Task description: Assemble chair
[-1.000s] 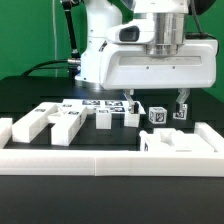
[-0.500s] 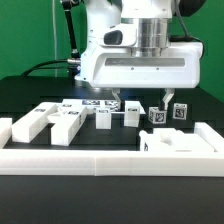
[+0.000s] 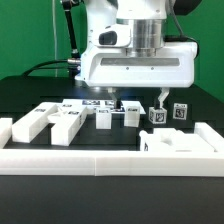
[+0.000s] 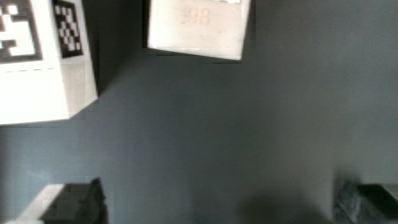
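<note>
The chair's white parts lie loose on the black table. Two long blocks [image 3: 30, 125] [image 3: 68, 125] sit at the exterior view's left. A short post [image 3: 103, 119], a second post [image 3: 130, 115] and two tagged cubes [image 3: 156, 116] [image 3: 180, 111] stand in the middle. A stepped slab [image 3: 175, 143] lies at the front right. My gripper [image 3: 138, 100] hangs open just behind the posts and holds nothing. In the wrist view a tagged white part [image 4: 45, 60] and a plain white part [image 4: 199, 25] lie beyond my dark fingertips [image 4: 71, 203], with bare table between them.
A long low white rail [image 3: 100, 160] runs along the front of the table. The marker board [image 3: 95, 104] lies flat behind the posts. The arm's white body [image 3: 140, 65] looms over the middle, with a black cable [image 3: 50, 68] behind it.
The gripper has shifted toward the exterior view's left, from over the tagged cubes to behind the posts. It stays open. No part has moved.
</note>
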Robot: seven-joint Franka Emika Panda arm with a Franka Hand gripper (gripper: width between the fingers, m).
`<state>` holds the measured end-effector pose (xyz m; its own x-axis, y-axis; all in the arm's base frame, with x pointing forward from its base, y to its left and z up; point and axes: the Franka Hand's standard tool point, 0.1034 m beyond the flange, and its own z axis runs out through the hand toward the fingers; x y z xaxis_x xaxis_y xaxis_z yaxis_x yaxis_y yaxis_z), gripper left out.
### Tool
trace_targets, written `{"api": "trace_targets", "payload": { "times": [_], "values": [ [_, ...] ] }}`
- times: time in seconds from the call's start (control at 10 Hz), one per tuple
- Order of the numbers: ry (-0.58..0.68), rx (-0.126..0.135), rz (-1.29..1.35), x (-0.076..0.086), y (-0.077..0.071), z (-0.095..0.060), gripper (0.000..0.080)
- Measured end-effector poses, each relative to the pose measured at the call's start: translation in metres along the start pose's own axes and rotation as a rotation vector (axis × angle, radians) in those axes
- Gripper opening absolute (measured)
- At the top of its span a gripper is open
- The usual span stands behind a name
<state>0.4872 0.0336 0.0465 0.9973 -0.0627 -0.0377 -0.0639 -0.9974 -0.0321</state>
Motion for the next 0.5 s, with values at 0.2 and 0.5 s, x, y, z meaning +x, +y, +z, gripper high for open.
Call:
{"api": "trace_targets", "payload": {
  "times": [0.2, 0.5],
  "values": [
    [-0.128, 0.0, 0.029, -0.009, 0.003, 0.006, 0.0649],
    [-0.312, 0.003, 0.018, -0.019, -0.001, 0.003, 0.0649]
  ]
}}
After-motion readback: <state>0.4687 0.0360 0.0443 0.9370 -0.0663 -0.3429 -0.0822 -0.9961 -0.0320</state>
